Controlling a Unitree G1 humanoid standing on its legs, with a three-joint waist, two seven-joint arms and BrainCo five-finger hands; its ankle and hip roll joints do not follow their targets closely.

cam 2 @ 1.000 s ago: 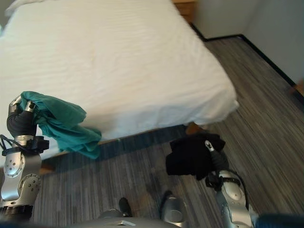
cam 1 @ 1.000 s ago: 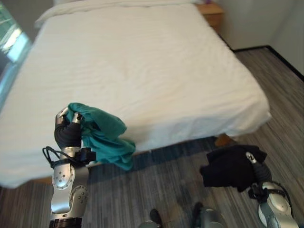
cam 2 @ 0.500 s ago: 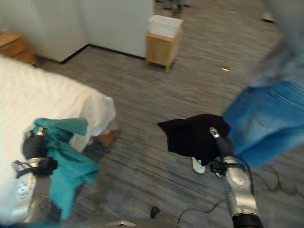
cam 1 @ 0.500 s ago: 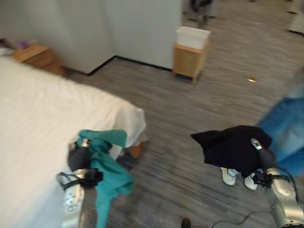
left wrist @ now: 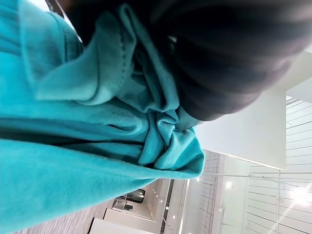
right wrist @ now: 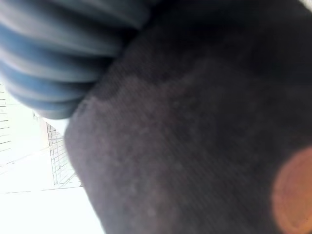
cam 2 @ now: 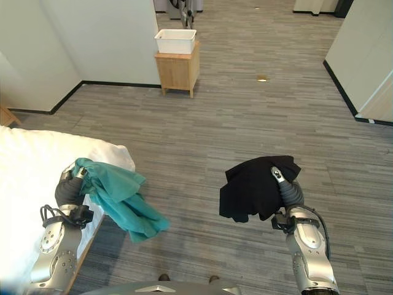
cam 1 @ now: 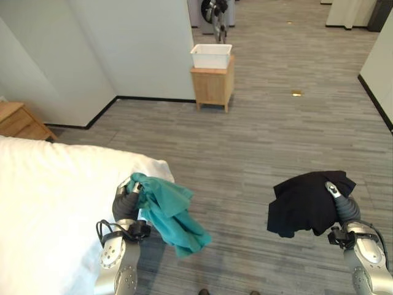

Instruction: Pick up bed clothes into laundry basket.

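Left hand [cam 1: 127, 200]: near left, raised beside the corner of the bed, fingers curled round a bunched teal garment [cam 1: 172, 212].
Teal garment: gripped at its top by the left hand; the rest hangs down and to the right, clear of the floor, its loose end lower than the hand. In the left wrist view the teal cloth [left wrist: 97, 141] is bunched up against the dark cover.
Right hand [cam 1: 342, 209]: near right, lifted, with a black garment [cam 1: 307, 203] hanging from it; its fingers are closed on the cloth.
Black garment: hangs in folds to the left of the right hand, off the floor. The right wrist view has dark cloth [right wrist: 204, 136] right up against the camera.
Bed [cam 1: 49, 209]: left side, white sheet, its near right corner just behind the left hand.
Floor [cam 1: 258, 141]: grey striped planks, stretching between the 2 hands and far back.
Nightstand [cam 1: 18, 120]: wooden, far left, beside the bed against the wall.
Wooden stand [cam 1: 212, 86]: far, centre, by the wall corner.
White basket [cam 1: 211, 55]: 1 rectangular tub sitting on top of the wooden stand, well apart from both garments.
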